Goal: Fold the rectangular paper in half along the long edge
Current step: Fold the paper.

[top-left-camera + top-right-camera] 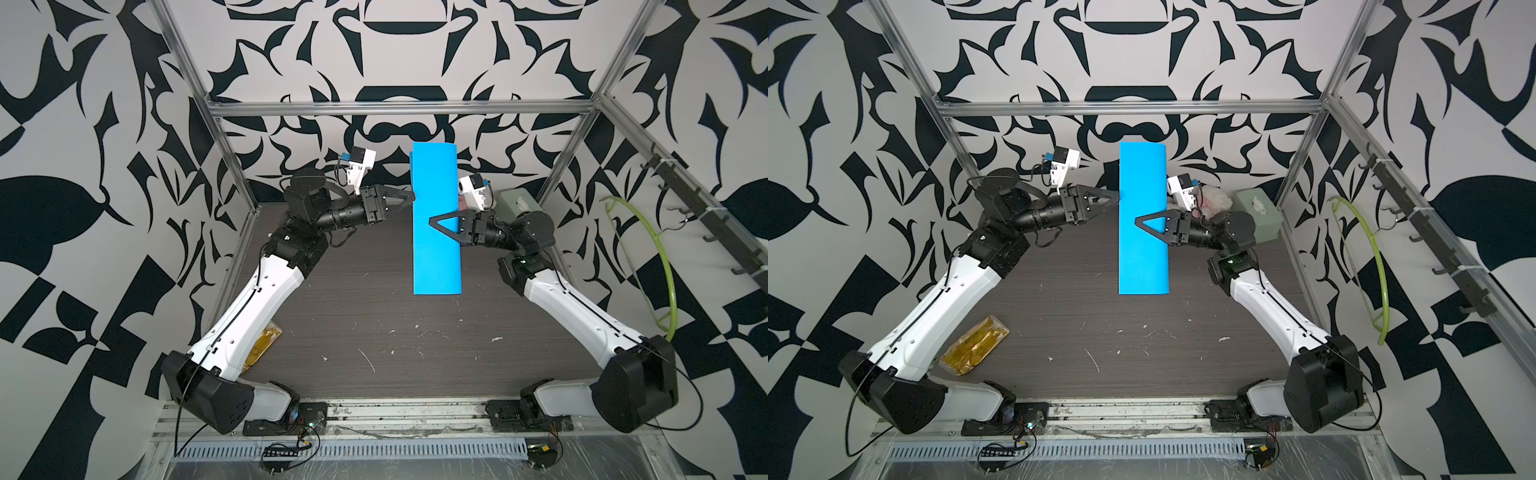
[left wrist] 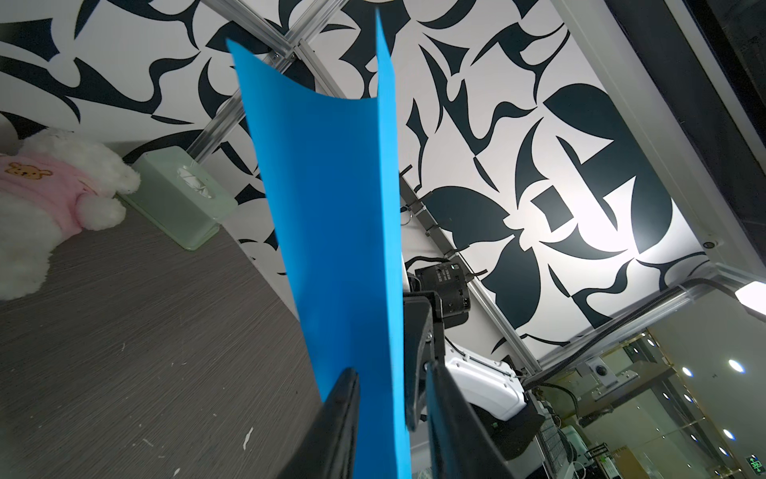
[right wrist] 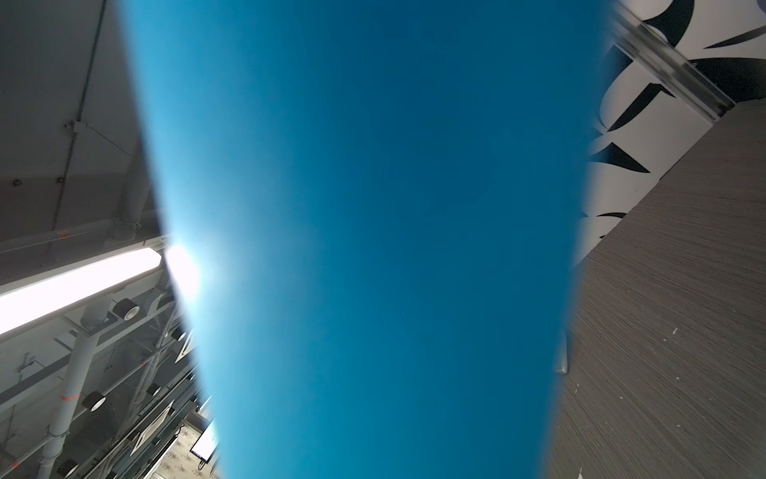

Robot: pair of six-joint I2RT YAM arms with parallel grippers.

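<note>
Both top views: bright, even light, sharp, faint shadows; wide-angle bend at frame edges. Left wrist view: glare patch on patterned wall (image 2: pixel 580 215). Right wrist view: rectangular paper (image 3: pixel 373 228) v. close, out of focus w/ blurred edges; ceiling tube lamp (image 3: pixel 78 286) blown out.

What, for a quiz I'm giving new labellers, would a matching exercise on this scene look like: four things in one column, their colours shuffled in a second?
Things:
1. rectangular paper
2. tissue box
3. plush toy
4. packet

Colours:
a. pale green
b. bright blue
c. golden yellow
d. white fur with a pink top

Pairs: 1-b, 2-a, 3-d, 4-c.
</note>
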